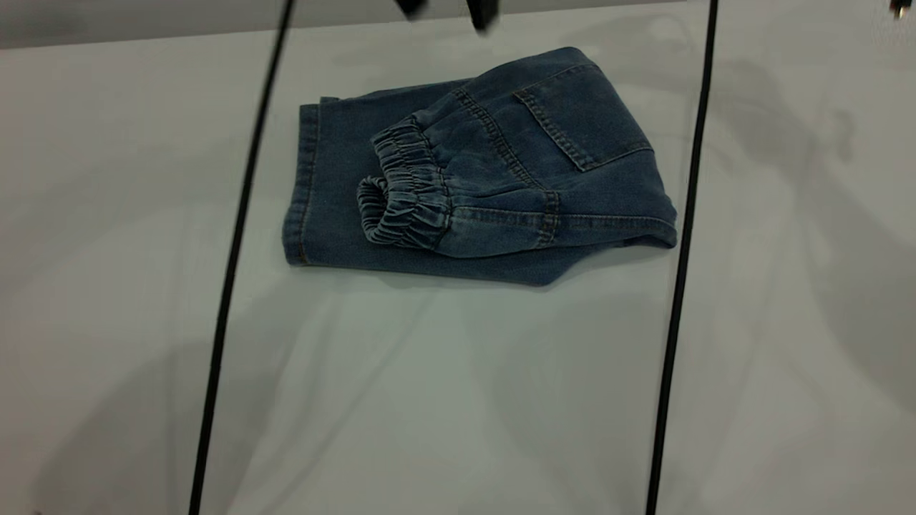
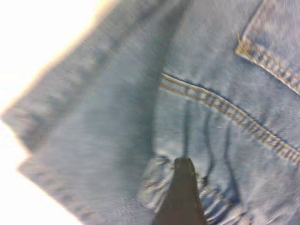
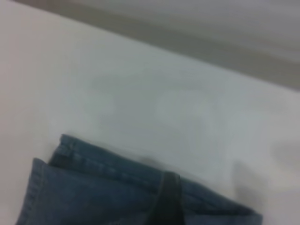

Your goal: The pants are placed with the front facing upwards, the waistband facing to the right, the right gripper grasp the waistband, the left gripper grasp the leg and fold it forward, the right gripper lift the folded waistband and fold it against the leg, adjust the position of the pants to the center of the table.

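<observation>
On the tabletop point(image 1: 107, 286), the pants point(image 1: 472, 179) are lying folded, long axis left-right; left gripper point(image 2: 180, 197) is hovering closer, apparently over the waistband point(image 1: 401, 189); finger state unclear.

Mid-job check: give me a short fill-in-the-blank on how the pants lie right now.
1. The pants lie ____ on the white table, not spread flat.
2. The gathered waistband rests on top of the ____.
3. The stitched patch facing up is a ____.
4. Two thin black ____ cross the exterior view from top to bottom.

Missing words: folded; leg; pocket; cables
</observation>
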Motion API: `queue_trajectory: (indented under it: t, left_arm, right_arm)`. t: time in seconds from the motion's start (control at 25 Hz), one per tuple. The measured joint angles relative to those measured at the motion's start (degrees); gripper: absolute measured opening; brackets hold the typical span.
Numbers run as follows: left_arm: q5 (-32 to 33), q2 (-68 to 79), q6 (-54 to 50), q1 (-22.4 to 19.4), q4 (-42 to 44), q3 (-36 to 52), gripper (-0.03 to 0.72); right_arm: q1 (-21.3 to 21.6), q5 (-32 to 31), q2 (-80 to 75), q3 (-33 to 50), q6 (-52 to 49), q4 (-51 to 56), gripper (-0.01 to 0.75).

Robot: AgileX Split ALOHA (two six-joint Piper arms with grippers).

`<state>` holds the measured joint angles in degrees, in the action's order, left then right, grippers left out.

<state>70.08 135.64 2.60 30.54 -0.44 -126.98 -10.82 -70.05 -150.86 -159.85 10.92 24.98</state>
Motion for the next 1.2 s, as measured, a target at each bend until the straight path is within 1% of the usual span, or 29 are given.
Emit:
queue_trajectory:
  t: [0.28, 0.4, 0.72, 0.84, 0.96, 1.2]
  left_arm:
    - [0.1, -9.5, 0.0, -0.1, 12.3, 0.0, 0.541]
    - [0.1, -13.7, -0.1, -0.1, 16.2, 0.0, 0.541]
    - [0.2, -26.0, -2.6, -0.1, 22.1, 0.0, 0.541]
    - [0.2, -31.5, -3.4, -0.1, 23.1, 0.0, 0.541]
    - [0.2, -36.7, -3.4, -0.1, 23.1, 0.0, 0.541]
    - [0.0, -46.7, -5.0, -0.1, 22.3, 0.4, 0.541]
  right_arm:
    - [0.0, 0.0, 7.5, 0.0, -0.1, -0.2, 0.591]
    - [0.0, -0.1, 11.8, 0.0, -0.1, -1.8, 0.591]
    - [-0.1, -0.1, 25.3, 0.0, -3.0, -1.6, 0.591]
    - [-0.1, -0.1, 31.3, 0.3, -3.9, 0.2, 0.591]
    - [-0.1, -0.1, 36.7, 2.9, -4.2, 2.4, 0.591]
    - [-1.0, 0.0, 49.7, 16.3, -2.0, 1.9, 0.591]
